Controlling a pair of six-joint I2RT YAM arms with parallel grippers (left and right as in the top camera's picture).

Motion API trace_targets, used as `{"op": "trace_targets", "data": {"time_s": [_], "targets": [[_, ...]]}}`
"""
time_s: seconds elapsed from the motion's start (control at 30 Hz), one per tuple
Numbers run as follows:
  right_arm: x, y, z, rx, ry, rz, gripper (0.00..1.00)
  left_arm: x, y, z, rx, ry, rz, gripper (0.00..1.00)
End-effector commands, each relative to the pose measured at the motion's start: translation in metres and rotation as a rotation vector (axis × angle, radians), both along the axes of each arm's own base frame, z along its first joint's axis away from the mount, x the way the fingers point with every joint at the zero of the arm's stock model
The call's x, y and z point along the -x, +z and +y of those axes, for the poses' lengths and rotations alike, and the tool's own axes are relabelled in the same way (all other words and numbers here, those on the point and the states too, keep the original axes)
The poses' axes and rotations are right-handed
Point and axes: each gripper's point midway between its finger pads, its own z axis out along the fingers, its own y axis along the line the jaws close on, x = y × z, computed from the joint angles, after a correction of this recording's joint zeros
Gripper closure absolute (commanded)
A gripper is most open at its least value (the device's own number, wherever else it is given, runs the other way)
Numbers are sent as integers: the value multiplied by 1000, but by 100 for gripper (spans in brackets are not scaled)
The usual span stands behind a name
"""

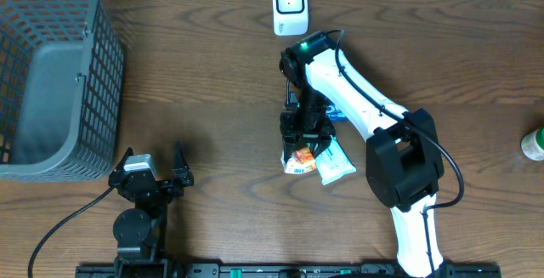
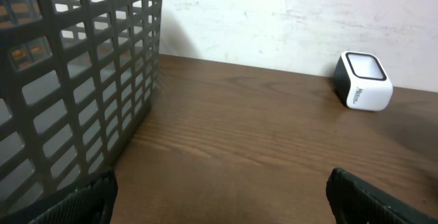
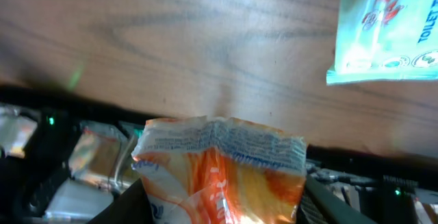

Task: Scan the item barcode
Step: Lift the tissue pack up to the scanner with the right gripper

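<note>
Mid-table, the crinkled orange-and-white snack packet (image 1: 299, 162) is pinched in the part-closed right gripper (image 1: 306, 146). The left gripper (image 1: 153, 155) is spread wide, empty. The barcode face should be turned flat toward the white boxy scanner (image 1: 290, 4), creases avoided.

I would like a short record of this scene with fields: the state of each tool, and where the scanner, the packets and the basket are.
right tool: closed on the orange snack packet, mid-scene
left tool: open, holds nothing, near the front edge
barcode scanner: white, at the far edge, beyond the right tool
light blue tissue pack: lies flat, right beside the orange snack packet
mesh basket: grey, far left corner
task state: packet gripped, not yet at the scanner
</note>
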Motion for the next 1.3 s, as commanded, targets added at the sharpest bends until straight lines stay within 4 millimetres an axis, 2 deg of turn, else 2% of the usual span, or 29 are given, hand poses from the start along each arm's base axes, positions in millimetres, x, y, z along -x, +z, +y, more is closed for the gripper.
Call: {"op": "trace_targets", "data": {"time_s": [0.0,0.23,0.3,0.37,0.43,0.47,0.53,0.57,0.67,0.7,0.73,0.77,0.8,0.9,1.0,1.07,1.13,1.27], "targets": [[-1,6,7,-80,33,-3,51,1,-18,2,-13,7,57,2],[-2,6,8,-87,31,-7,48,1,-18,2,-13,7,57,2],[-11,0,9,-93,43,-56,46,1,-18,2,-13,7,57,2],[-29,-8,15,-122,49,-141,46,1,-18,2,-13,7,57,2],[-51,-15,21,-143,50,-239,48,1,-18,2,-13,7,57,2],[-73,-17,25,-139,32,-330,48,1,-18,2,-13,7,57,2],[-99,-12,30,-139,17,-441,50,1,-18,2,-13,7,57,2],[-127,-1,31,-128,16,-566,53,1,-18,2,-13,7,57,2],[-186,22,28,-61,11,-839,63,1,-18,2,-13,7,57,2],[-216,34,27,-26,-5,-982,62,1,-18,2,-13,7,57,2],[-223,37,26,-16,-10,-1016,60,1,-18,2,-13,7,57,2],[-253,51,24,28,-32,-1165,58,1,-18,2,-13,7,57,2],[-270,60,20,60,-52,-1251,57,1,-18,2,-13,7,57,2],[-305,84,10,128,-132,-1441,57,1,-18,2,-13,7,57,2],[-333,96,7,135,-172,-1572,57,1,-18,2,-13,7,57,2],[-353,94,7,119,-181,-1644,55,1,-18,2,-13,7,57,2],[-377,79,6,112,-187,-1713,55,1,-18,2,-13,7,57,2],[-409,47,10,108,-150,-1831,57,1,-18,2,-13,7,57,2]]}}
